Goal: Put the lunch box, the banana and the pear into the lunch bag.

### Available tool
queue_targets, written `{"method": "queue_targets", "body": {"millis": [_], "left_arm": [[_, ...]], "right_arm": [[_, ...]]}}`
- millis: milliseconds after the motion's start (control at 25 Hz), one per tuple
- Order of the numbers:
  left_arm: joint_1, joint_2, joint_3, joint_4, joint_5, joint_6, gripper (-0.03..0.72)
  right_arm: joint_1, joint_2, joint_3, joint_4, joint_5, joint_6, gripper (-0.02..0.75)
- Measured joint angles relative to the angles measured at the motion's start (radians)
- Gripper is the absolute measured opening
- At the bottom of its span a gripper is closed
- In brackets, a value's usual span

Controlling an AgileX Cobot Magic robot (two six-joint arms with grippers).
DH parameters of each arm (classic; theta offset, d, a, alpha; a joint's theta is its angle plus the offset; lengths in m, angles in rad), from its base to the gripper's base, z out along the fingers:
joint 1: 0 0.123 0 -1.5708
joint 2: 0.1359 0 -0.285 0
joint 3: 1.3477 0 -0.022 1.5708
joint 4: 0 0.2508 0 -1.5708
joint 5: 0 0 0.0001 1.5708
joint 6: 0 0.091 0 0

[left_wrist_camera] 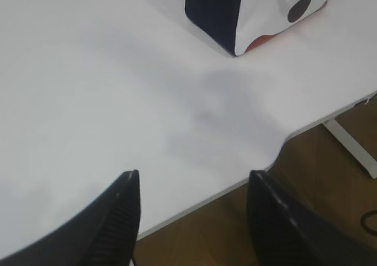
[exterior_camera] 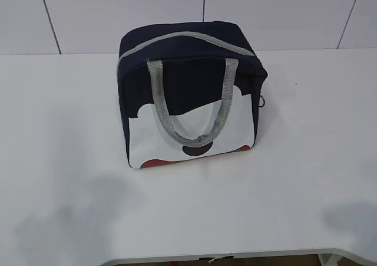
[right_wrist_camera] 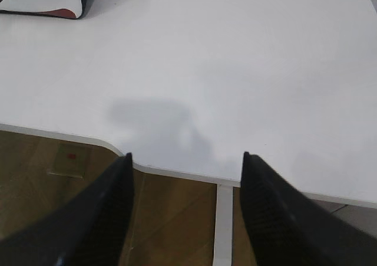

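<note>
The navy lunch bag (exterior_camera: 191,92) stands upright at the middle of the white table (exterior_camera: 70,160), zipper closed, grey handles hanging over its white-and-red front patch. Its lower corner shows in the left wrist view (left_wrist_camera: 235,18) and in the right wrist view (right_wrist_camera: 41,0). The lunch box, the banana and the pear are out of view. My left gripper (left_wrist_camera: 194,174) is open and empty over the table's front edge. My right gripper (right_wrist_camera: 187,157) is open and empty over the front edge too. Neither gripper shows in the exterior view.
The table's front edge (left_wrist_camera: 206,198) has a curved cut-out, with brown floor (right_wrist_camera: 171,219) and a white table leg (right_wrist_camera: 222,225) below. A white tiled wall (exterior_camera: 283,12) stands behind the table.
</note>
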State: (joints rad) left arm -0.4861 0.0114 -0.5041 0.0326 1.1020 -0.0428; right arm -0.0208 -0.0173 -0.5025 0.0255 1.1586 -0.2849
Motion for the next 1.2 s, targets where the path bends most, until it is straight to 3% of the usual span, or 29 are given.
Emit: {"method": "queue_targets", "body": {"millis": [480,600,760,1080,1200], "left_arm": [[0.000,0.000,0.000,0.000,0.000,0.000,0.414],[0.027,0.000,0.000,-0.002,0.000,0.000,0.414],[0.136,0.000,0.000,-0.002,0.000,0.000,0.414],[0.441,0.000,0.000,-0.002,0.000,0.000,0.414],[0.502,0.000,0.000,-0.004,0.000,0.000,0.414]], "right_arm": [[0.000,0.000,0.000,-0.002,0.000,0.000,0.476],[0.000,0.000,0.000,-0.002,0.000,0.000,0.476],[0.000,0.000,0.000,-0.002,0.000,0.000,0.476],[0.000,0.000,0.000,-0.002,0.000,0.000,0.476],[0.000,0.000,0.000,-0.002,0.000,0.000,0.476]]}}
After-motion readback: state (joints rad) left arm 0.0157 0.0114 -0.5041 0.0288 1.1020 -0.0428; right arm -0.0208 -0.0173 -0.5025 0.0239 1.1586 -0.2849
